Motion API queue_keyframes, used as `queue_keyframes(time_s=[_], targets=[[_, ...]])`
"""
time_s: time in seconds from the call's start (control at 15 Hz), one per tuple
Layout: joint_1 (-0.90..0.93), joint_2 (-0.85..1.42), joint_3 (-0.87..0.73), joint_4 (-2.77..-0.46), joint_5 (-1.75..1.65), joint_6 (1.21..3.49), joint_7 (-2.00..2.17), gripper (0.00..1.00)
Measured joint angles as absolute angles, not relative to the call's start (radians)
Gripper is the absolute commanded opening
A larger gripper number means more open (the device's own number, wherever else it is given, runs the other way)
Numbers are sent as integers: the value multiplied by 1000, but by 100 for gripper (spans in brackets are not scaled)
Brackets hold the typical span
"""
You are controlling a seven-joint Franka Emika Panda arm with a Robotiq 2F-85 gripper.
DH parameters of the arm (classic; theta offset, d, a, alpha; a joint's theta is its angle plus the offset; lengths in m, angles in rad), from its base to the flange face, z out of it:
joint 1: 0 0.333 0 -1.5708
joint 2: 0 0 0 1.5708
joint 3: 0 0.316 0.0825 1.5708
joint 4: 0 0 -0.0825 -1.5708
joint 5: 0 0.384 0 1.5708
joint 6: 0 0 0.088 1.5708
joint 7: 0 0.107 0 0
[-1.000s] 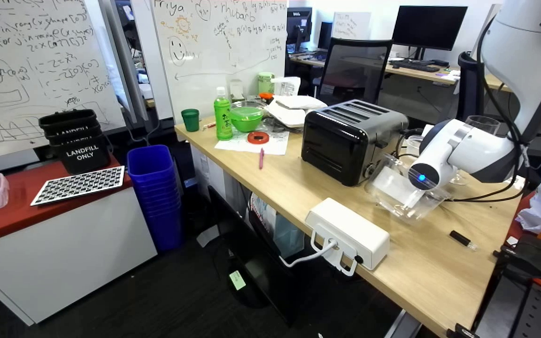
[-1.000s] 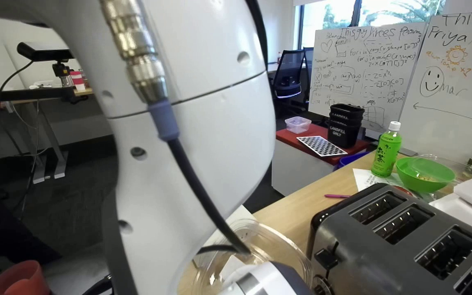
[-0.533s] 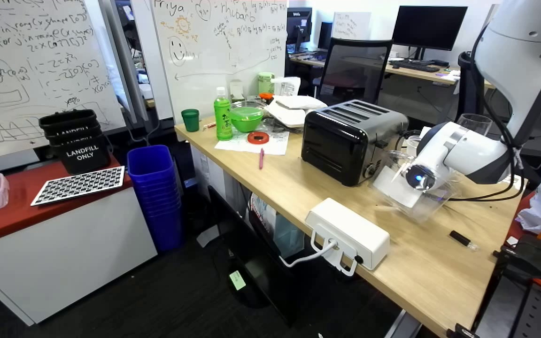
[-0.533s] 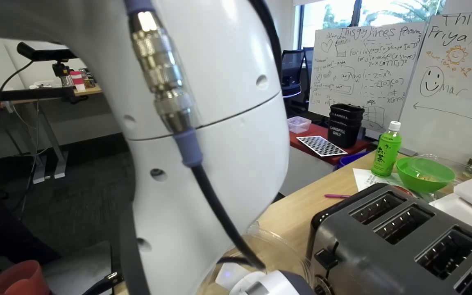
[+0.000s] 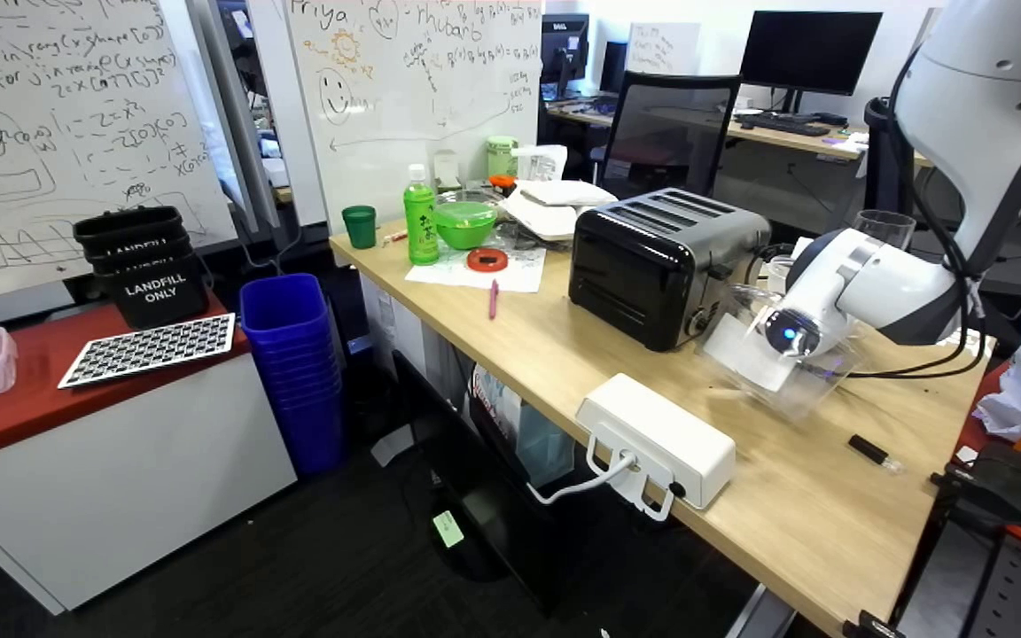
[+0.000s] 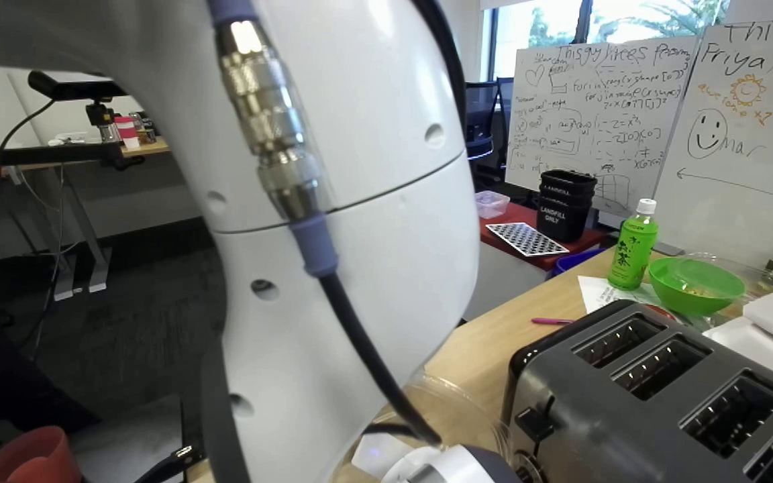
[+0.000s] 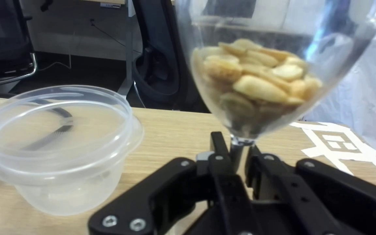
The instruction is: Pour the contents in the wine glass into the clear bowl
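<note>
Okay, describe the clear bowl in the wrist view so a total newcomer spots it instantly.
Find the wooden table in the wrist view, then the black gripper at the bottom. The clear bowl stands on that table, left of the gripper in the picture. Where the neighbouring stemmed wine glass holds nut-like pieces, the bowl is low, stemless and broad-rimmed.

Whiteboards [image 5: 440, 106]: you have handwriting and doodles across them in both exterior views.
Window [image 6: 584, 19]: you see bright daylight and greenery [image 6: 678, 17].
Floor [image 6: 125, 315]: you get dark carpet.
Cabinet [image 5: 147, 470]: red top, pale front.
Tabletop [image 5: 812, 523]: light wood, a black mesh chair [image 5: 679, 115] beyond it.
</note>
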State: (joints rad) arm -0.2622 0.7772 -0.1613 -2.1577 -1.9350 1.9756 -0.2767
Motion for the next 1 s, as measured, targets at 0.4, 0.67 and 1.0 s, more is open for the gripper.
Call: queue_keyframes(time_s=[0.4,0.67,1.0], targets=[[-262,778,-162,-2156,-1935,1976,-272,4],[-268,780,-165,-2157,-1935,1976,-236,4],[-269,780,-179,-2163,-1943,1972,-183,4]])
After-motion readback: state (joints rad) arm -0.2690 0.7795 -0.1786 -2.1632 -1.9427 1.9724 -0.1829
